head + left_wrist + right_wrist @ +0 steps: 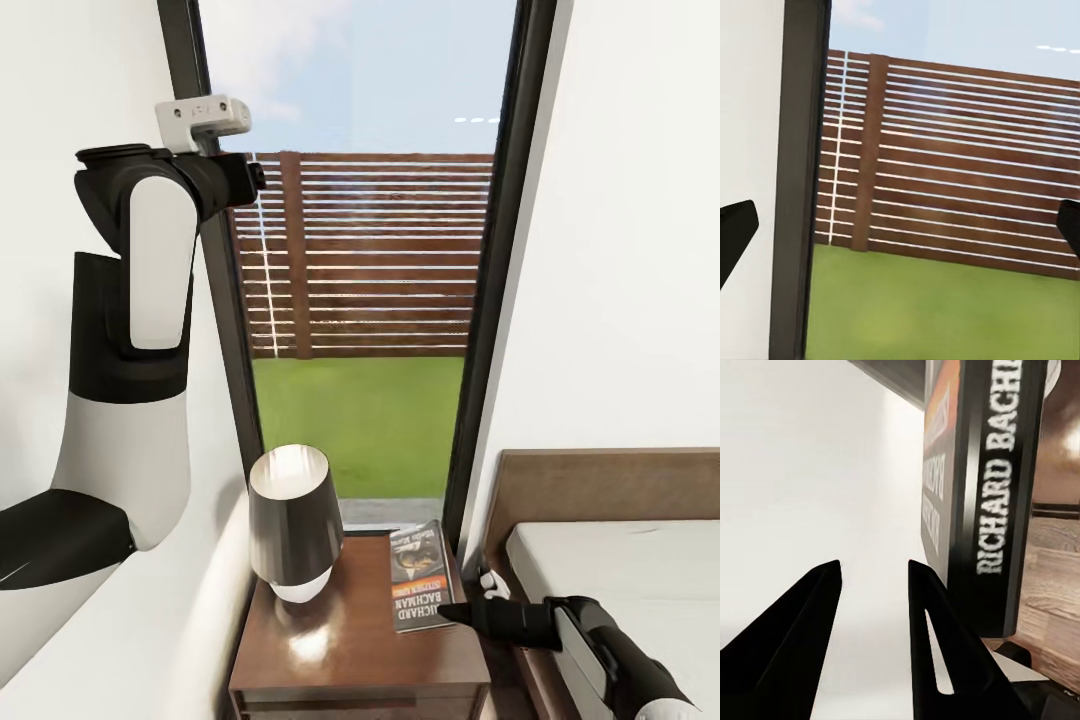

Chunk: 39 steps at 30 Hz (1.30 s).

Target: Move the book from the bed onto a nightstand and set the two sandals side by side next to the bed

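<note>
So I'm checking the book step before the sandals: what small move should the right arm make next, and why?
Probably move the held book a little farther toward the window, over the nightstand. The thin paperback with the orange band is still held above the dark reddish-brown nightstand.

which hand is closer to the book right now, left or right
Right. The right hand is holding the book above the nightstand, fingertips at its lower edge. The left hand is raised high, facing the window.
</note>
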Motion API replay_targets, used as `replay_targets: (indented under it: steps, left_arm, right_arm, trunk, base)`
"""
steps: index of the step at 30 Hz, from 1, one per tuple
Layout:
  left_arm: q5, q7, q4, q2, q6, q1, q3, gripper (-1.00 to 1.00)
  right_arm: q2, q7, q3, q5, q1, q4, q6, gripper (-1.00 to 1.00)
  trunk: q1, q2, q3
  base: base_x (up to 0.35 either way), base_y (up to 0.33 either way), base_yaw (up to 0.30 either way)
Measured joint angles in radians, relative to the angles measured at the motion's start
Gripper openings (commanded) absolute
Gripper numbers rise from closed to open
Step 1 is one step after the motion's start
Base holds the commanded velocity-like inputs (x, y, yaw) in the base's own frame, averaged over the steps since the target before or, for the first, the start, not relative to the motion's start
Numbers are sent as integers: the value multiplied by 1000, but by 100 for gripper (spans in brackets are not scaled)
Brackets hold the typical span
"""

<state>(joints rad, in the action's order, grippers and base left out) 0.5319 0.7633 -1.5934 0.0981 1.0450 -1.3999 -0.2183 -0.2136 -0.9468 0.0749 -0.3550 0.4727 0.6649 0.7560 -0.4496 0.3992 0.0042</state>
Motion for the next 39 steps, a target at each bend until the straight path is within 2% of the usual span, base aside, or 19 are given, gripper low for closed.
replay_targets:
  steps: [3,7,17,20,25,34,39]
  left_arm:
    - [0,1,0,1,0,-2,0,100]
    - [0,1,0,1,0,-11,0,100]
    - [1,1,0,0,0,-15,0,100]
    - [0,2,0,0,0,-15,0,100]
    - [0,4,0,0,0,-15,-3,100]
    - [0,13,0,0,0,-14,-42,100]
    - [0,15,0,1,0,-15,-53,100]
  right_arm:
    - [0,-3,0,0,33,-1,34,-100]
    - [-4,-8,-1,0,83,-20,118,-100]
    - [-22,-10,-3,-4,163,-55,175,-100]
    - [-23,-10,-6,-9,172,-64,190,-100]
    - [-24,-61,-10,-16,179,-82,215,-100]
    - [-25,-115,-11,-13,180,-110,220,-100]
    - [-24,-126,-11,-5,180,-164,210,-100]
  trunk:
    - [0,0,0]
    - [0,0,0]
    - [0,0,0]
    - [0,0,0]
    - [0,0,0]
    - [0,0,0]
    - [0,0,0]
  base:
    - [0,0,0]
    - [0,0,0]
    - [40,0,0]
    - [45,0,0]
    - [16,0,0]
    - [4,0,0]
    - [0,0,0]
